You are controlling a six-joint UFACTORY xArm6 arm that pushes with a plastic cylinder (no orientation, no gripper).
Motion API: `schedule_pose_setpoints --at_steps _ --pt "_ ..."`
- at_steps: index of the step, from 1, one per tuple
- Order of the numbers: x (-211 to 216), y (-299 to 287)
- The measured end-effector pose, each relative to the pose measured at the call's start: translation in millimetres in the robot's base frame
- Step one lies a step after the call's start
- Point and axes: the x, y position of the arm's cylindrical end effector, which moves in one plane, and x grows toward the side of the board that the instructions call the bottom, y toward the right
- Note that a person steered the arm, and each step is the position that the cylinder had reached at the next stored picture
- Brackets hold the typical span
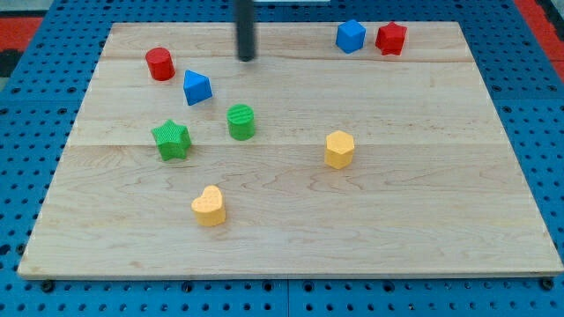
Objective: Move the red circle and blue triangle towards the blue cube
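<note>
Nearest the camera, toward the lower middle of the frame, lay a yellow heart-shaped block [209,206], well apart from everything the task concerned. Above it and to the right sat a yellow hexagonal block [339,149], and left of centre a green star-shaped block [171,139] stood near a green ribbed cylinder [241,121].

In the upper left of the pale wooden board [441,220] the red circle, a short red cylinder [159,64], stood near the blue triangle, a small blue wedge-shaped block [196,87], which lay just below and to the right of it; the two were close but not touching. Far off in the upper right sat the blue cube [350,36], just beside a red faceted block [390,39].

My tip [247,58], the end of the dark rod with no jaws to open or close, was near the top edge, to the right of both the red circle and the blue triangle, touching nothing and carrying nothing.

That position looked awkward, in my judgement: the tip stood on the cube's side of both blocks, so any direct push from there would have driven them leftward, away from the goal. Getting behind them meant circling round, and a careless sweep could have clipped the blue triangle or the green ribbed cylinder on the way. The wedge might also have turned off the rod under an off-centre push, and a long push could have knocked the blue cube into the red faceted block.
</note>
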Motion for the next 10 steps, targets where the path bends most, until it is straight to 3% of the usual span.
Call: schedule_pose_setpoints --at_steps 1,2,3,4,5,6,7,8,9,10 --pt "-25 -76" --pt "45 -177" --pt "56 -113" --pt "0 -13" --pt "-2 -26" --pt "-31 -53" --pt "-62 40" --pt "-52 138" --pt "-30 45" --pt "19 -76"
